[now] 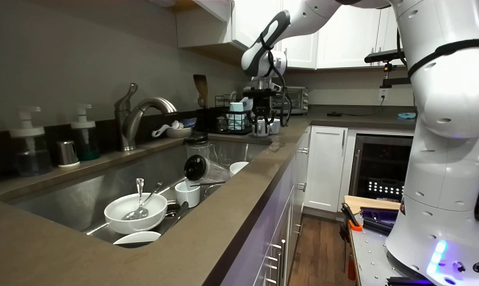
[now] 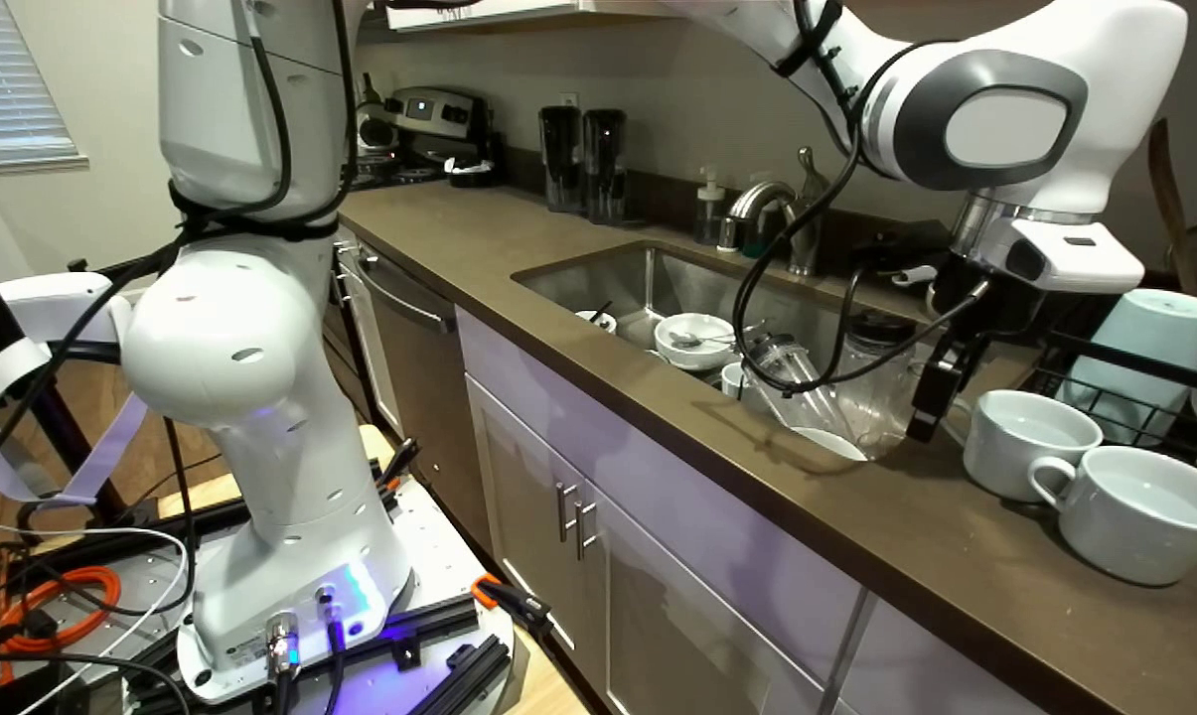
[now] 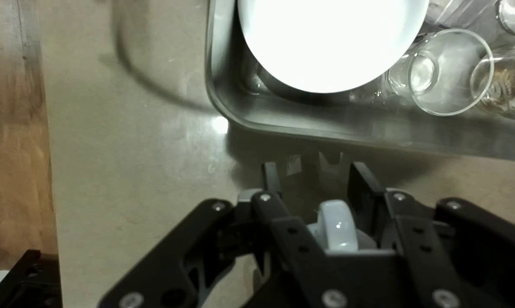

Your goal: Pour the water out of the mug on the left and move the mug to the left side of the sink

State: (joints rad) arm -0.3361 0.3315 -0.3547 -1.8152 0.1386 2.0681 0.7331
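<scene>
Mug (image 2: 1017, 465) upright on worktop (image 2: 886, 501) near sink (image 3: 283, 116); gripper (image 3: 318, 179) spread around its handle (image 3: 337, 224), unclamped. Handle appears nearer one finger (image 3: 368, 186): uneven closing could twist the mug, spilling any water or striking the neighbouring mug (image 2: 1144, 521).

Honestly can't read a single word or number here. There's some small print (image 2: 247, 651) on the robot base (image 2: 295, 586), way too tiny to make out, and the little lit display (image 2: 420, 108) on the appliance (image 2: 454, 117) at the back is illegible too.
</scene>
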